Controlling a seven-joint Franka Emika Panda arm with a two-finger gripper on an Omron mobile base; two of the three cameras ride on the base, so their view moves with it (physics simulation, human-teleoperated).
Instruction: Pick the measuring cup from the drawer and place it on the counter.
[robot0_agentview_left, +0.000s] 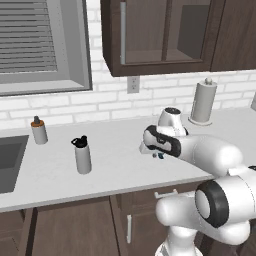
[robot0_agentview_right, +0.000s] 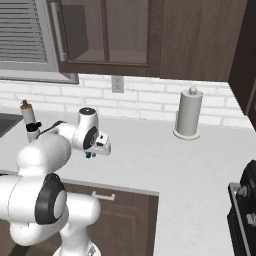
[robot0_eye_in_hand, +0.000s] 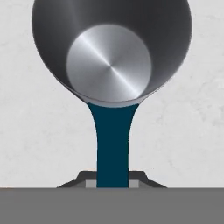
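My gripper (robot0_eye_in_hand: 113, 181) is shut on the teal-blue handle of the measuring cup (robot0_eye_in_hand: 109, 61), a small grey metal round cup that I look straight into. It hangs over the light stone counter (robot0_eye_in_hand: 188, 131); I cannot tell whether it touches. From the base, the gripper (robot0_agentview_left: 155, 152) hovers low over the counter (robot0_agentview_left: 115, 170) near its front edge, with a bit of teal below the hand. The right base view shows the gripper (robot0_agentview_right: 92, 154) over the counter (robot0_agentview_right: 150, 165). A dark brown drawer front (robot0_agentview_right: 117, 200) with a silver bar handle lies below the edge.
A tall grey bottle with a black cap (robot0_agentview_left: 82, 155) stands left of the hand, a small brown-capped bottle (robot0_agentview_left: 38, 130) farther left by the dark sink (robot0_agentview_left: 7, 160). A paper towel roll (robot0_agentview_left: 203, 102) stands at the back right. Wall cabinets hang overhead.
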